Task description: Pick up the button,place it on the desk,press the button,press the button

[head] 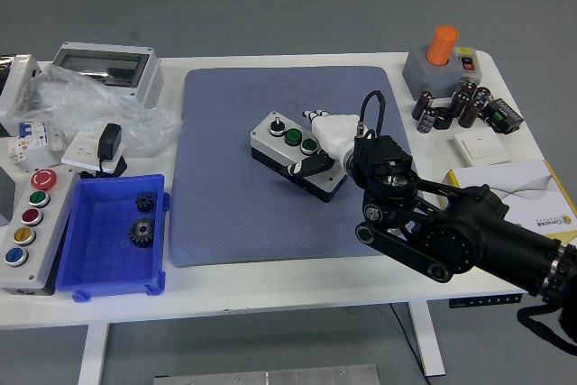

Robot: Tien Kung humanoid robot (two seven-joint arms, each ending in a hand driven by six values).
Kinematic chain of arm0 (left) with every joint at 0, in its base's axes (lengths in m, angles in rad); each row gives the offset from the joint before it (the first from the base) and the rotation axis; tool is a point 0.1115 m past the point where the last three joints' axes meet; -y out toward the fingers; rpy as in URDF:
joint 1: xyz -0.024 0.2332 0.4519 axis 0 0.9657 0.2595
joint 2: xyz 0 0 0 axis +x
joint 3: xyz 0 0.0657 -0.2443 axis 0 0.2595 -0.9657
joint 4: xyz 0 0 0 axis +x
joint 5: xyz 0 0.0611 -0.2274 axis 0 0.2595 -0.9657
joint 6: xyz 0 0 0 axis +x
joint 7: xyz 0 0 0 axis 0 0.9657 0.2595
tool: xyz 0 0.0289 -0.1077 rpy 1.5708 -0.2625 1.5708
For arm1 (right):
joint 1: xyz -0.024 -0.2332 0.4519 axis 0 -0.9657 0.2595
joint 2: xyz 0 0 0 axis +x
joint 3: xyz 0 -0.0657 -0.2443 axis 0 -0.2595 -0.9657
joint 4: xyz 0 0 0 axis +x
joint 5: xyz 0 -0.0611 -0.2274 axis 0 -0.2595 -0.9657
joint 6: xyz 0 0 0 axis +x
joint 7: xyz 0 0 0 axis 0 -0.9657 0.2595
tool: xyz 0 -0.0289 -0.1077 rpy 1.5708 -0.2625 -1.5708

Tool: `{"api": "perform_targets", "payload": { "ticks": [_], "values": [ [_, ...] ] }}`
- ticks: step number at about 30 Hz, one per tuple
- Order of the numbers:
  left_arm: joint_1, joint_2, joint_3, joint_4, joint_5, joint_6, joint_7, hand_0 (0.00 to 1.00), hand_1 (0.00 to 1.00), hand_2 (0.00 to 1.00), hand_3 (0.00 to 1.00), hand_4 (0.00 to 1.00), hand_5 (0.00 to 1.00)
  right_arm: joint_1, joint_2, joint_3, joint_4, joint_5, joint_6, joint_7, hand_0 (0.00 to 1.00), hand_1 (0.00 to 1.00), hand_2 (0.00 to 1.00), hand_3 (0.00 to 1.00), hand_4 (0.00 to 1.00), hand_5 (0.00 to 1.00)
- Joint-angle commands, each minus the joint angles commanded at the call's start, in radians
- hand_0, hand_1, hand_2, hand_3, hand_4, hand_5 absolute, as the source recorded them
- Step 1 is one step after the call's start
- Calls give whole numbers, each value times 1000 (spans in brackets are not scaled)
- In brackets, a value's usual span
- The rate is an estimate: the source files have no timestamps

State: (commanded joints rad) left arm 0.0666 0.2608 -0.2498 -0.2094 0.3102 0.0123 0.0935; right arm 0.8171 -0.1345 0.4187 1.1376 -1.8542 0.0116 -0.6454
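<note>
- The robot's right hand [326, 137] reaches in from the right over the blue mat [216, 214] on the white table [270, 295], its white fingers [322, 120] pointing left and lying along the right end of the button box [296, 155] — a small grey box on a black base.
- The box sits flat near the middle of the mat, slightly skewed, showing a black knob at its left end and two green buttons [294, 138] beside it.
- The fingers look loosely extended rather than wrapped; whether they actually hold the box cannot be told from this angle.
- With the box already down on the mat, the step in hand appears to be picking it up or placing it; the press is best done with one fingertip coming straight down on a green cap, so the light box does not slide or tip.
- The left hand is out of view.
- At far left a larger button station [27, 223] and a blue bin [117, 236] with gears stand side by side.
</note>
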Motion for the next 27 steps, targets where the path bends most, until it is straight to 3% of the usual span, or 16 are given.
{"api": "perform_targets", "payload": {
  "ticks": [5,6,11,12,17,18,23,24,27],
  "values": [
    [-1,1,-1,0,2,0,-1,652,689,668,674,775,416,3,9,-22,-18,11,-23,0,654,812,965,998,998,662],
    [-1,1,-1,0,2,0,-1,652,688,668,673,776,412,4,10,-26,-22,11,-31,0,588,760,863,998,998,578],
    [-1,-1,-2,0,3,0,-1,652,688,668,673,776,412,6,14,-38,-37,2,-73,0,588,760,863,998,998,578],
    [-1,-1,-2,0,4,0,-1,653,689,668,674,777,412,7,14,-39,-38,0,-78,0,502,682,734,932,988,514],
    [-2,-2,-7,-1,10,1,-1,653,689,668,674,777,412,10,17,-55,-52,-1,-92,0,502,682,734,932,988,514],
    [-3,-2,-9,-1,11,1,-1,653,690,668,674,777,411,10,18,-59,-54,-1,-93,0,381,557,550,685,858,382],
    [-4,-2,-15,-2,18,1,-1,653,690,668,674,777,411,13,22,-76,-66,1,-97,0,381,557,550,685,858,382],
    [-5,-2,-17,-2,20,2,-1,653,690,668,675,777,411,14,23,-79,-68,1,-99,0,292,469,436,519,695,277],
    [-5,-2,-20,-3,24,2,-2,653,690,668,675,777,411,14,23,-83,-69,-4,-108,0,292,469,436,519,695,277]
  ]
}}
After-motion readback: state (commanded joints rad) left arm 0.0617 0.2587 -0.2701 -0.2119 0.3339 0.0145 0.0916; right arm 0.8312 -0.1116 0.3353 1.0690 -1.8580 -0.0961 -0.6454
